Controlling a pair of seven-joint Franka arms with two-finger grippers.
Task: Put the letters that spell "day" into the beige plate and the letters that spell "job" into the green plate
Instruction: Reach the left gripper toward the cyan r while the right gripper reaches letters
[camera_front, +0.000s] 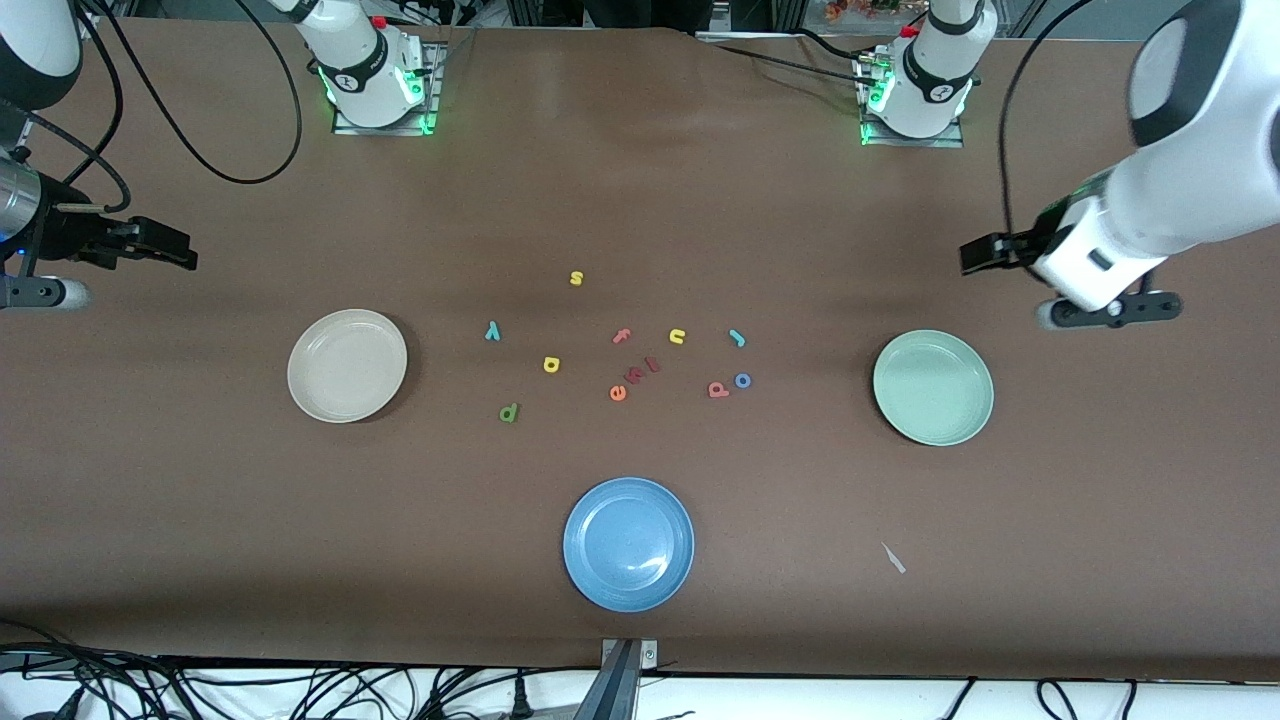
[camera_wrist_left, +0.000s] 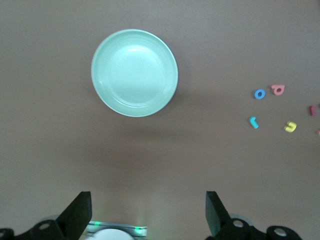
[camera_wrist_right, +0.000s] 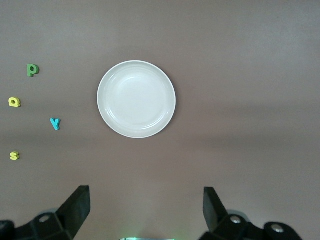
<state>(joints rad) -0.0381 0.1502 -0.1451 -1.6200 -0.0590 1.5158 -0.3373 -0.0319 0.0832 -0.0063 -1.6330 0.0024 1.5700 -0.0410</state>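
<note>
The beige plate (camera_front: 347, 365) (camera_wrist_right: 136, 99) lies toward the right arm's end, the green plate (camera_front: 933, 387) (camera_wrist_left: 134, 73) toward the left arm's end; both hold nothing. Between them on the table lie the dark green d (camera_front: 508, 412) (camera_wrist_right: 32, 70), yellow a (camera_front: 551, 364) (camera_wrist_right: 14, 102) and teal y (camera_front: 492, 330) (camera_wrist_right: 55, 123), then the teal j (camera_front: 737, 338) (camera_wrist_left: 254, 122), blue o (camera_front: 742, 380) (camera_wrist_left: 259, 94) and pinkish-red b (camera_front: 718, 389) (camera_wrist_left: 278, 89). My left gripper (camera_front: 985, 250) (camera_wrist_left: 148, 215) hangs open above the table beside the green plate. My right gripper (camera_front: 160, 245) (camera_wrist_right: 146, 212) hangs open beside the beige plate.
A blue plate (camera_front: 628, 543) sits nearer the front camera, mid-table. Other letters lie among the task letters: yellow s (camera_front: 576, 278), pink f (camera_front: 621, 336), yellow u (camera_front: 677, 337), orange e (camera_front: 617, 393). A small pale scrap (camera_front: 893, 558) lies near the front edge.
</note>
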